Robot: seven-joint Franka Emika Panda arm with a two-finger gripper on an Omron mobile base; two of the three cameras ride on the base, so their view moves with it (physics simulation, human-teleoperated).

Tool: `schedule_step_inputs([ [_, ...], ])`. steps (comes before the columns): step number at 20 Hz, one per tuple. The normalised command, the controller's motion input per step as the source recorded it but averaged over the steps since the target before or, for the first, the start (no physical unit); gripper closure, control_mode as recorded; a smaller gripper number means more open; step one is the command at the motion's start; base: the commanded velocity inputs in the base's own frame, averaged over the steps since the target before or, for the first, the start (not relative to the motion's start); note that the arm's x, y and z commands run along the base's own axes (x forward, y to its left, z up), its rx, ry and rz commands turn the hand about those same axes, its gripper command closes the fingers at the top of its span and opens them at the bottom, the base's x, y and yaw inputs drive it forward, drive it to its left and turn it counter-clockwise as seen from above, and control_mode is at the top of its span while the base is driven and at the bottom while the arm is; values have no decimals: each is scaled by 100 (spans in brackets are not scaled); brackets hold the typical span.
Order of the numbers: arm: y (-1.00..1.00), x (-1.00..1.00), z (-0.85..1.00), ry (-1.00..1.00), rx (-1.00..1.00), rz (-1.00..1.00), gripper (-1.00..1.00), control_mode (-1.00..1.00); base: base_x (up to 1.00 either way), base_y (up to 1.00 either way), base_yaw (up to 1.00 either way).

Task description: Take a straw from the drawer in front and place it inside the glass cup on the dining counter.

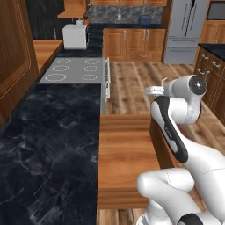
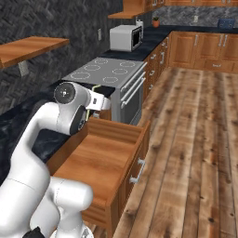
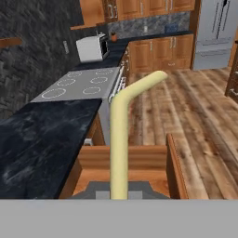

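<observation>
The straw is clamped in the closed gripper and held upright above the open drawer, its bent tip leaning toward 1 o'clock in the hand view, evidently lifted clear for carrying to the cup.

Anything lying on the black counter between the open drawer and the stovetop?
No. In the left base view, the black counter between drawer and stovetop is bare.
</observation>
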Motion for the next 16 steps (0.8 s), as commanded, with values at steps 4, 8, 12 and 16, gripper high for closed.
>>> schedule_step_inputs([
  [4,0,-14,0,-2,0,1,100,-100,0,0,0],
  [8,0,-20,3,-3,0,0,100,-100,0,0,0],
  [12,0,-18,7,-2,0,0,100,-100,0,0,0],
  [16,0,-14,0,0,0,0,100,-100,0,0,0],
])
